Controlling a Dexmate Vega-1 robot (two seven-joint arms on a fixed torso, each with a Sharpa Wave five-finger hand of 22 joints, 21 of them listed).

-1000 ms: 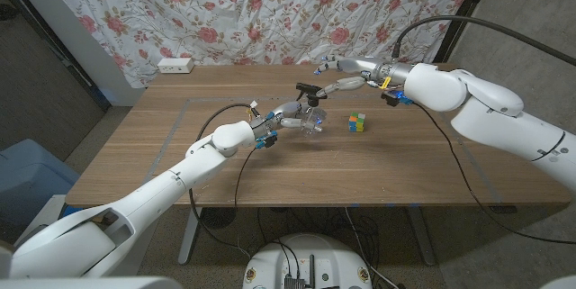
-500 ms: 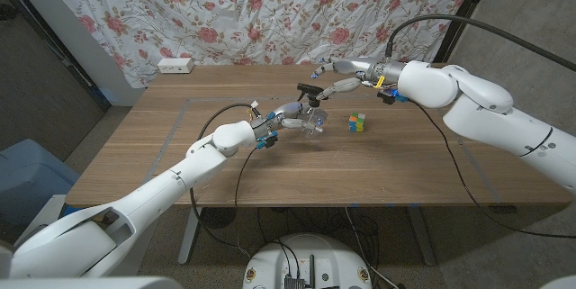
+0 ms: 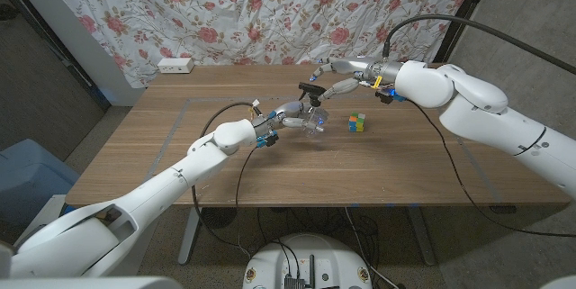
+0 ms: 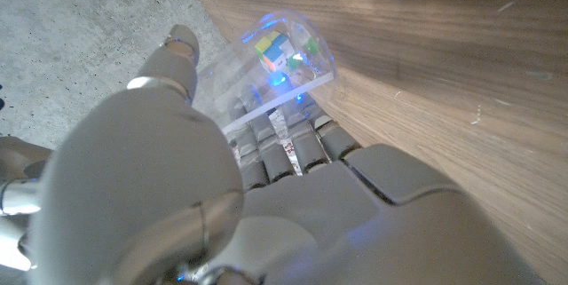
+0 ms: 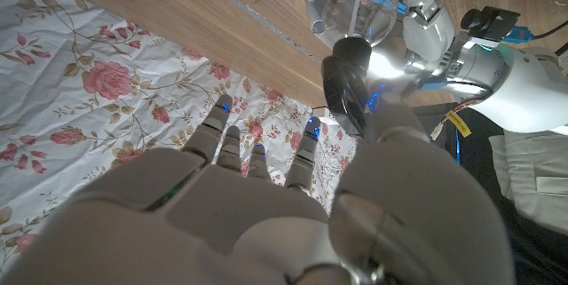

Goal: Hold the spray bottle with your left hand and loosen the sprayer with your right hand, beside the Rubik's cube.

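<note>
At the frame's centre, the left hand (image 3: 286, 114) grips the clear spray bottle (image 3: 314, 121), apparently empty, while the right hand (image 3: 337, 85) is open beside its black sprayer (image 3: 311, 89).

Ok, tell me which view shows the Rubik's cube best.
The head view: the Rubik's cube sits unobstructed on the table, beside the spray bottle. The left wrist view shows it only blurred through the clear bottle; I can't spot it in the right wrist view.

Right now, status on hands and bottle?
Left hand grips the clear spray bottle. Right hand at the black sprayer, open. Rubik's cube beside, apart.
</note>
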